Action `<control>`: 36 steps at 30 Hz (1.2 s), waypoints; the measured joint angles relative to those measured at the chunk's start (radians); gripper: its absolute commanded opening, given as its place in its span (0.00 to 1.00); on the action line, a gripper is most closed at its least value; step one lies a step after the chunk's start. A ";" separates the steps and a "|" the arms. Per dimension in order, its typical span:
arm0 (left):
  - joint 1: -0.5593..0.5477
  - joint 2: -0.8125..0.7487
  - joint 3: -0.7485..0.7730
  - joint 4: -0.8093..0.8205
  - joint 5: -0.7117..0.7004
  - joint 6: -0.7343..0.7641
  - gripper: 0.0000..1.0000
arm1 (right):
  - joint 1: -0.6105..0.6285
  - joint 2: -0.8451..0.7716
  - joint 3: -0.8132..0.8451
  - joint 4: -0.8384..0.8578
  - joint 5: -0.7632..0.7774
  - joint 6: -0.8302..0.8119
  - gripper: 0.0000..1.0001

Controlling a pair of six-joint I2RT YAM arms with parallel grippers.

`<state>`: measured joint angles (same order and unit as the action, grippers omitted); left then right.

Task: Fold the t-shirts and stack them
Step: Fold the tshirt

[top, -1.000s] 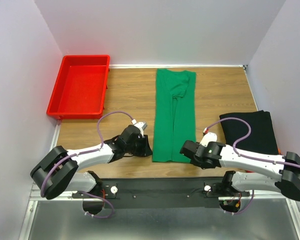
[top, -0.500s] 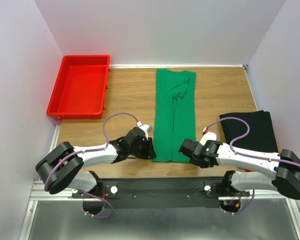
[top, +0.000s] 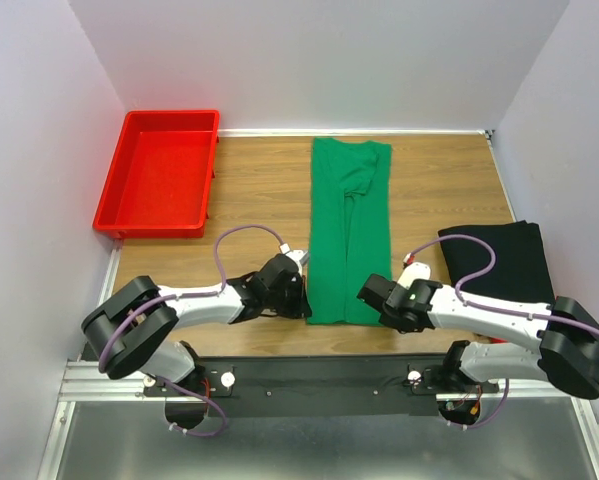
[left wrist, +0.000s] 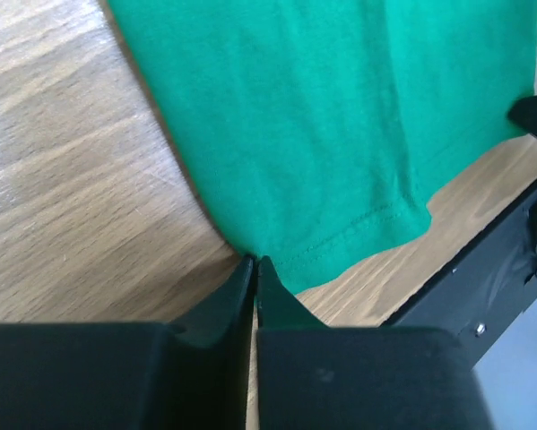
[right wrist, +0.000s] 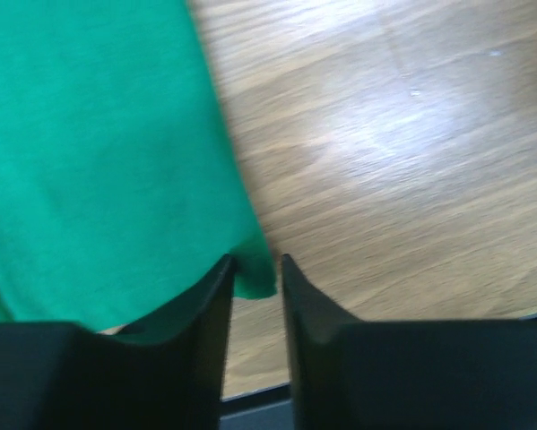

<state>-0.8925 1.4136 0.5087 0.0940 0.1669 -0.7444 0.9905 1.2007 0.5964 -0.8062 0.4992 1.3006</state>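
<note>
Shirt [right wrist: 89, 134] — seemingly inside right end effector [right wrist: 255, 260]

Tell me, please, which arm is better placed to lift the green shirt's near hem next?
Left, probably: the left tool is closed on the green t-shirt at its hem corner, while the right tool is open, merely straddling its corner.

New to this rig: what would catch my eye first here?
The bright green t-shirt stands out, folded into a long strip down the middle of the table. The left end effector, shut, and the right end effector, slightly open, sit at its two near corners. A red tray stands at the far left; a black shirt lies at the right edge.
</note>
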 measured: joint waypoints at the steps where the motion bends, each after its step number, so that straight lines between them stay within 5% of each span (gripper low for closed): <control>1: 0.000 0.003 0.006 -0.008 -0.002 -0.002 0.00 | -0.011 -0.010 -0.012 0.002 -0.001 -0.006 0.25; 7: 0.000 0.009 0.035 -0.062 -0.018 0.003 0.00 | -0.032 -0.030 -0.037 0.016 -0.019 -0.032 0.01; 23: 0.003 -0.109 0.060 -0.334 -0.157 -0.008 0.00 | -0.035 -0.183 -0.079 0.052 -0.112 -0.056 0.00; 26: 0.001 -0.111 0.054 -0.340 -0.155 -0.023 0.00 | -0.035 -0.202 -0.080 0.053 -0.137 -0.064 0.21; 27: -0.001 -0.114 0.044 -0.340 -0.153 -0.034 0.00 | -0.035 -0.221 -0.082 0.054 -0.147 -0.069 0.38; 28: -0.001 -0.115 0.042 -0.340 -0.152 -0.038 0.00 | -0.035 -0.226 -0.082 0.055 -0.148 -0.068 0.43; 36: -0.008 -0.139 0.013 -0.313 -0.149 -0.069 0.00 | -0.035 -0.214 -0.083 0.164 -0.195 -0.125 0.44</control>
<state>-0.9009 1.2747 0.5213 -0.2192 0.0181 -0.8139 0.9554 0.9863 0.5137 -0.6422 0.3042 1.1755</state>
